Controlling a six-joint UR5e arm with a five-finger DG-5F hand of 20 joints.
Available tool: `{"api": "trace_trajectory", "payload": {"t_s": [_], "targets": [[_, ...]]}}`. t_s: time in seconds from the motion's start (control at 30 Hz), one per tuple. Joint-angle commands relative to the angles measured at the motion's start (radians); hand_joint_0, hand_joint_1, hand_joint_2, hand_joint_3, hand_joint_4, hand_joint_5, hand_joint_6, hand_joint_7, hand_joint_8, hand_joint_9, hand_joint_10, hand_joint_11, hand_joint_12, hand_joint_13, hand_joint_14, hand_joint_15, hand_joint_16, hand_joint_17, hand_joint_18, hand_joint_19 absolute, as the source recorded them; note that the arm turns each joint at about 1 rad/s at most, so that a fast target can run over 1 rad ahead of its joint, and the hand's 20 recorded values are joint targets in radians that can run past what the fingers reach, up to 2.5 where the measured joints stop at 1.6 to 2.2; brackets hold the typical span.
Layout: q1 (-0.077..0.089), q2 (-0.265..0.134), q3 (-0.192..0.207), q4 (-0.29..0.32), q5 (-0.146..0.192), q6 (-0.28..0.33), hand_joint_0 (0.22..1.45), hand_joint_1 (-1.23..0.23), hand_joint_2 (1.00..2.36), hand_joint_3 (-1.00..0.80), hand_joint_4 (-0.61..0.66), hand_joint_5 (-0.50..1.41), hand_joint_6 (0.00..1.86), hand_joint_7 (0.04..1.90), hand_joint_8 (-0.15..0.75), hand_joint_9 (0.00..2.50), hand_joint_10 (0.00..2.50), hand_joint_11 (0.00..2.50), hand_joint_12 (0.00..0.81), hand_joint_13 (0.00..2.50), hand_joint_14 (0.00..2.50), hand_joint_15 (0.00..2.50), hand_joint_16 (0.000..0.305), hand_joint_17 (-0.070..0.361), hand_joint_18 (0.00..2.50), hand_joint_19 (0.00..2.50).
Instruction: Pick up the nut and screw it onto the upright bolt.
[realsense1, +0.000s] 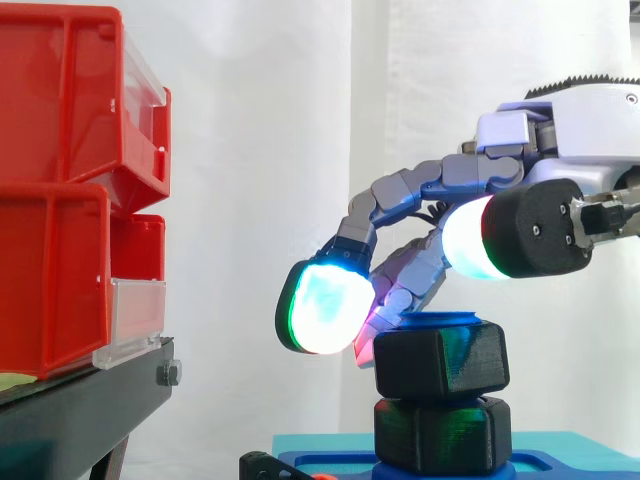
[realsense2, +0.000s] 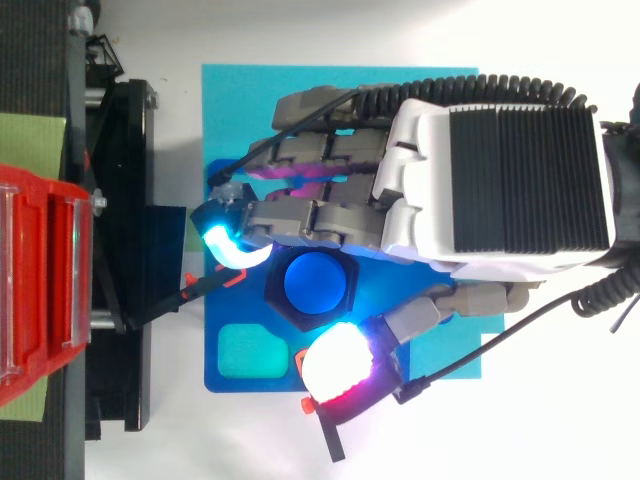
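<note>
The robot hand (realsense2: 500, 180) reaches in from the right and hangs directly over the upright bolt (realsense2: 318, 282), whose round blue top shows from above. The black hexagonal nut (realsense1: 441, 358) sits on the bolt just under that blue top, apparently level. The robot hand does not grip the nut but only hovers above it. Below the nut, on the same bolt, sits a second black hexagonal block (realsense1: 443, 432), touching or nearly touching the nut's underside. The bolt rises from a dark blue base plate (realsense2: 225, 378), which lies on a lighter cyan mat (realsense2: 235, 100). Well to the left, stacked red bins (realsense1: 60, 180) rest on a black stand (realsense1: 80, 410), with a white curtain (realsense1: 260, 150) behind everything.
</note>
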Motion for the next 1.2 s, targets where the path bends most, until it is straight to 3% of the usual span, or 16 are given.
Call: {"api": "trace_trajectory", "payload": {"t_s": [0.0, 0.33, 0.53, 0.83, 1.03, 1.17], "targets": [[-0.003, -0.001, 0.001, -0.003, -0.002, 0.009, 0.45, -0.33, 1.00, -0.50, 0.15, -0.12, 0.50, 0.75, 0.275, 0.81, 0.00, 0.05, 0.381, 0.52, 0.00, 0.11, 0.056, 0.125, 0.30, 0.31], [-0.006, -0.001, 0.001, -0.005, -0.003, 0.009, 0.45, -0.32, 1.00, -0.50, 0.19, -0.06, 0.50, 0.98, 0.289, 0.90, 0.00, 0.10, 0.376, 0.57, 0.00, 0.11, 0.053, 0.120, 0.34, 0.29], [-0.010, -0.001, 0.001, -0.011, -0.005, 0.009, 0.47, -0.31, 1.00, -0.50, 0.15, -0.01, 0.50, 1.17, 0.287, 1.04, 0.00, 0.12, 0.365, 0.64, 0.00, 0.11, 0.049, 0.111, 0.41, 0.27], [-0.019, 0.000, 0.008, -0.017, -0.006, 0.007, 0.49, -0.31, 1.00, -0.50, 0.04, 0.05, 0.50, 1.28, 0.252, 1.34, 0.01, 0.15, 0.342, 0.82, 0.00, 0.12, 0.044, 0.099, 0.57, 0.27], [-0.027, 0.000, 0.027, -0.051, -0.015, 0.004, 0.50, -0.33, 1.00, -0.50, 0.02, 0.08, 0.50, 1.34, 0.222, 1.54, 0.01, 0.18, 0.318, 0.96, 0.01, 0.14, 0.041, 0.091, 0.71, 0.31], [-0.039, 0.000, 0.043, -0.106, -0.015, -0.011, 0.50, -0.33, 1.00, -0.50, 0.02, 0.10, 0.50, 1.35, 0.189, 1.68, 0.01, 0.20, 0.297, 1.04, 0.01, 0.15, 0.037, 0.084, 0.82, 0.34]]}}
